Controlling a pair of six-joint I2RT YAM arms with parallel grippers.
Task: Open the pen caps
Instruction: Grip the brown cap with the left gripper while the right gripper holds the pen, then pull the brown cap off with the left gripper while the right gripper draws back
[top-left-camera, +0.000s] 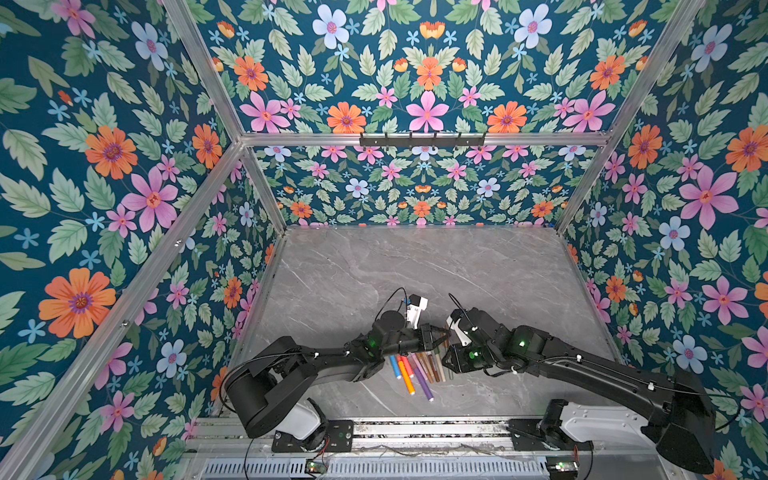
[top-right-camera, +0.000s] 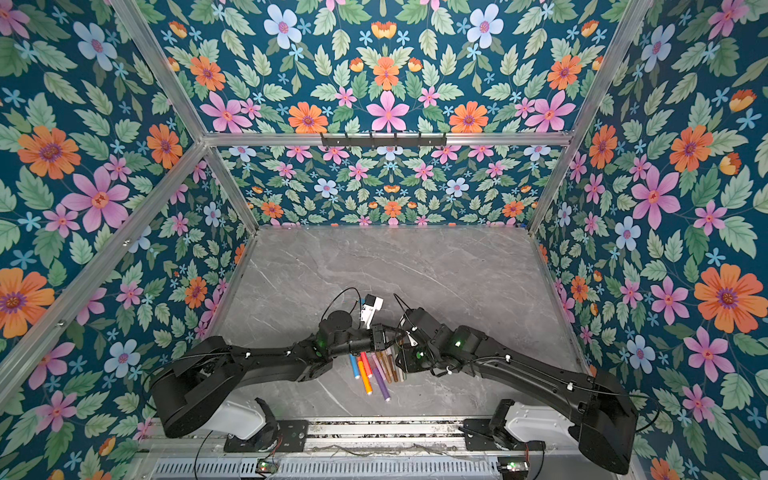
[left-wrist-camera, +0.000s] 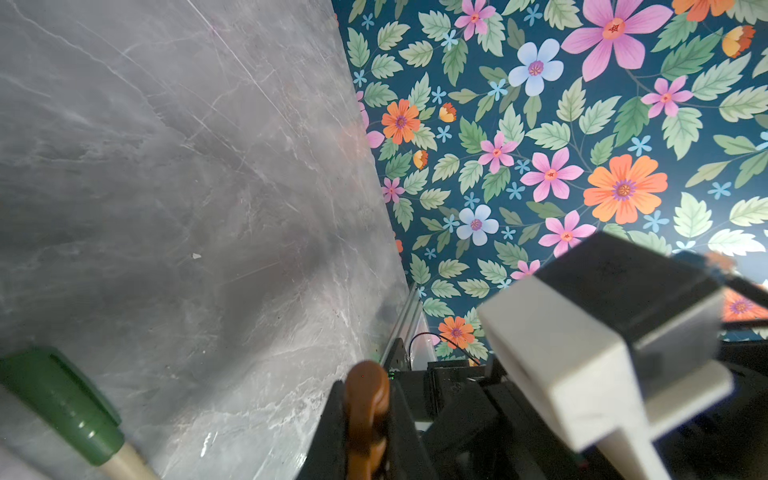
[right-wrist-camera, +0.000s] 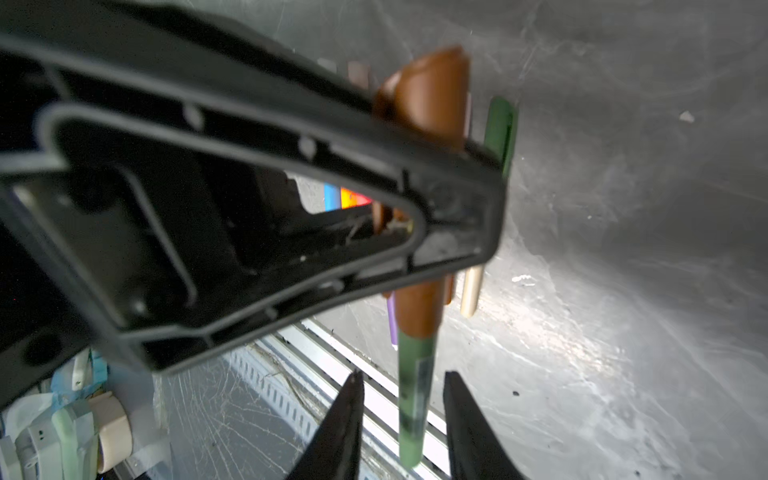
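Both arms are meeting low over the near middle of the grey marbled surface (top-left-camera: 415, 266). They are hanging just above a row of pens (top-left-camera: 415, 372) lying side by side, with blue, orange, red and purple ones among them.

The left hand (top-left-camera: 441, 335) is reaching in from the left and pinching tight on the brown cap (right-wrist-camera: 428, 95) of one pen, which it is holding up off the surface. In its own wrist view that cap is sitting squeezed between the two black fingers (left-wrist-camera: 401, 432).

The right hand (right-wrist-camera: 404, 374) is coming in from the right, close against the left one. It is pointing mostly down at the surface and standing narrowly parted. Its fingertips (right-wrist-camera: 353, 386) are flanking the green barrel (right-wrist-camera: 415, 395) of the same pen, with a gap showing on each side, so it is gripping nothing. The brown cap is sitting on the end of that barrel, not pulled away from it.

Down on the surface beneath them, another pen with a green cap (right-wrist-camera: 500, 129) and a cream barrel is lying alongside the rest.
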